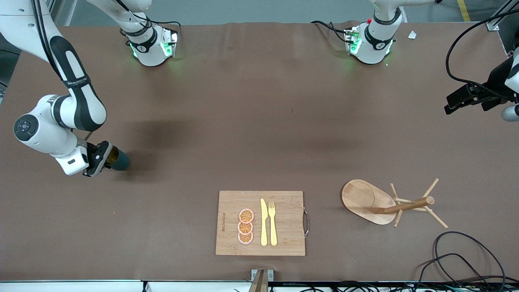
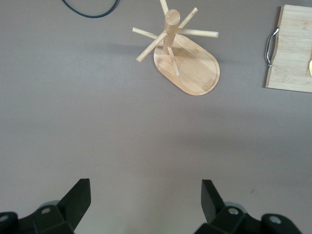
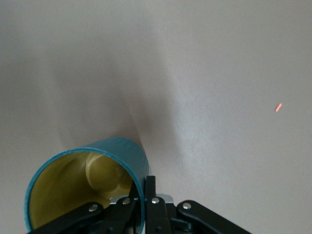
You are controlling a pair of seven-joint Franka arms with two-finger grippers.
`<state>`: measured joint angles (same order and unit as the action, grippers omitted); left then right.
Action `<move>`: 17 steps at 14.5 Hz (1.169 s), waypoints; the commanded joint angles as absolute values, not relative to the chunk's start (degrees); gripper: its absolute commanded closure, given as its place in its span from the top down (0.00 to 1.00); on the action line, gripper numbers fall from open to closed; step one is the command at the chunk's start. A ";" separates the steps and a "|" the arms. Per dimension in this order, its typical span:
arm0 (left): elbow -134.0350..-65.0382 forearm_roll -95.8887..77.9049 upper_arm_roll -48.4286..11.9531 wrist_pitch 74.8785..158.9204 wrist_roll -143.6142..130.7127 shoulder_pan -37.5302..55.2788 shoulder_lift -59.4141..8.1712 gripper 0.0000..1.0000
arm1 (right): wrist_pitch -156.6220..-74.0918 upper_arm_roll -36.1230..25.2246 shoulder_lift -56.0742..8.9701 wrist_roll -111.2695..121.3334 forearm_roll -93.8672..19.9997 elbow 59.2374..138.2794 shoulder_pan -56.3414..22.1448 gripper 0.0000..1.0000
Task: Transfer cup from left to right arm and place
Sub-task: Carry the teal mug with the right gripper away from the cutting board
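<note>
My right claw [image 1: 108, 156] sits low at about nine o'clock on the table, at the right arm's end. It is closed on the cup [image 1: 121, 161], with one finger inside the rim and one outside, pinching the wall. The cup is upright, its tan mouth turned up toward my wrist [image 3: 73, 180]. I cannot tell whether its base touches the table.

At six o'clock lies the board [image 1: 284, 202]. Three orange slices [image 1: 245, 226] are stacked in a column on it, at nine o'clock from the knife [image 1: 264, 223]. The fork [image 1: 272, 223] lies just beside the knife at its three o'clock.

The rack [image 1: 389, 202] stands at four o'clock, well apart from the board.

My left claw [image 1: 456, 103] waits at about three o'clock, over the left arm's end. Its fingers [image 2: 78, 200] are spread wide and hold nothing.
</note>
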<state>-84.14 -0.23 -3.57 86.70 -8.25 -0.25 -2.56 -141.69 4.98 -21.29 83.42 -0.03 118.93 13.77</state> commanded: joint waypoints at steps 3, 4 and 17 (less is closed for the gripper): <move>-83.76 0.26 -3.78 86.31 -7.47 -1.32 -2.64 1.00 | -141.33 5.80 -22.59 89.21 -1.05 117.69 16.96 0.00; -83.76 0.26 -3.78 86.40 -7.47 -1.32 -2.72 1.00 | -141.50 5.89 -22.85 89.30 -1.32 117.69 17.05 0.00; -83.67 0.53 -3.78 86.40 -7.73 -1.67 -2.72 1.00 | -140.98 6.24 -24.52 89.56 -3.25 116.19 17.67 1.00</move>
<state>-84.17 -0.23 -3.53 86.70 -8.24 -1.12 -2.62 -141.25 5.27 -24.01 88.11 -1.85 117.19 16.47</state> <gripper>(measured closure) 0.000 0.524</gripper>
